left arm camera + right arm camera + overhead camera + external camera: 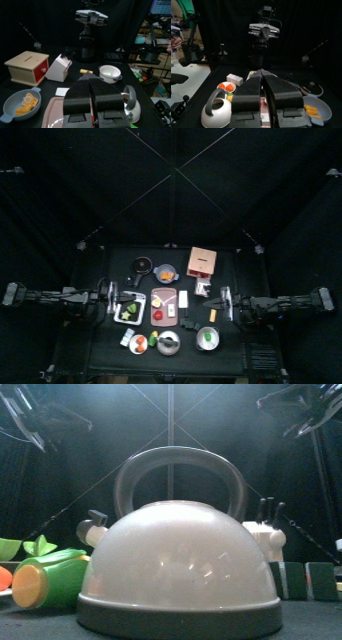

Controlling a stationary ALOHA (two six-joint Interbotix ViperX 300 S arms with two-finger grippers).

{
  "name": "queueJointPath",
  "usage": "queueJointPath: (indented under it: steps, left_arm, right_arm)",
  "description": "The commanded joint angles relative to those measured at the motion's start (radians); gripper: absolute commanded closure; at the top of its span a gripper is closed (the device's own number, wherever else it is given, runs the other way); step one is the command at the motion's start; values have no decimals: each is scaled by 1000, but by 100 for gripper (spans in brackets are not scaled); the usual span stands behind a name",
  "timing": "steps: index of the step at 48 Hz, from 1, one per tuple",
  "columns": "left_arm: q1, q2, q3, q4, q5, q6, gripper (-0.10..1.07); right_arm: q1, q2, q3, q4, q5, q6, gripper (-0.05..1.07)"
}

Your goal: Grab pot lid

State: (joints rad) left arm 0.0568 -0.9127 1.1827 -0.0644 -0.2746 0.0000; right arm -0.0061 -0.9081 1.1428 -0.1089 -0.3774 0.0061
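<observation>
A small black bench (107, 343) stands inside a pen of black curtains (80, 198), crowded with kitchen toys. The lid (139, 264) lies flat, knob up, toward the bench's far left corner, just beside the blue-grey pot (166, 272) with its orange filling. It is well apart from both arms. To the pot's right sits a wooden box (203, 260), and nearer the middle a white knife block (201, 286). A pink tray (166, 304) takes the centre, and a bowl of greens (130, 311) lies to its left. Along the front edge stand a white kettle (168, 340) and a green-filled bowl (209, 339). The kettle fills most of the front view.

The left arm (54, 296) reaches in from the left edge and the right arm (287, 303) from the right. Both hang above the bench's sides. The left jaws are pressed together on nothing, and the right jaws also meet, empty.

Past the curtains the wrist views show a lit room with stands (150, 47) and a pale floor (188, 85).
</observation>
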Motion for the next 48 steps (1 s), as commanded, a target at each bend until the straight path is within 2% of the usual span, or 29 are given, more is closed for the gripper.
queueJointPath:
  steps: [1, 14, 22, 29, 37, 48]
  left_arm:
    - [60, 26, -54, -38, 28, 2, 100]
    - [255, 143, -144, -54, 230, 5, 99]
    - [351, 232, -192, -12, 262, 5, 94]
    - [420, 305, -206, 9, 262, 3, 80]
    - [502, 430, -233, 15, 238, 3, 62]
    - [580, 632, -325, 46, 235, 5, 31]
  right_arm:
    - [0, 20, -8, -5, -46, 12, 101]
    - [34, 74, 37, 8, -163, 17, 101]
    - [32, 98, 34, -5, -170, 15, 101]
    - [9, 98, 28, -6, -170, 15, 101]
    - [-23, 103, 37, -8, -170, 15, 101]
    - [-35, 103, 40, -15, -170, 15, 101]
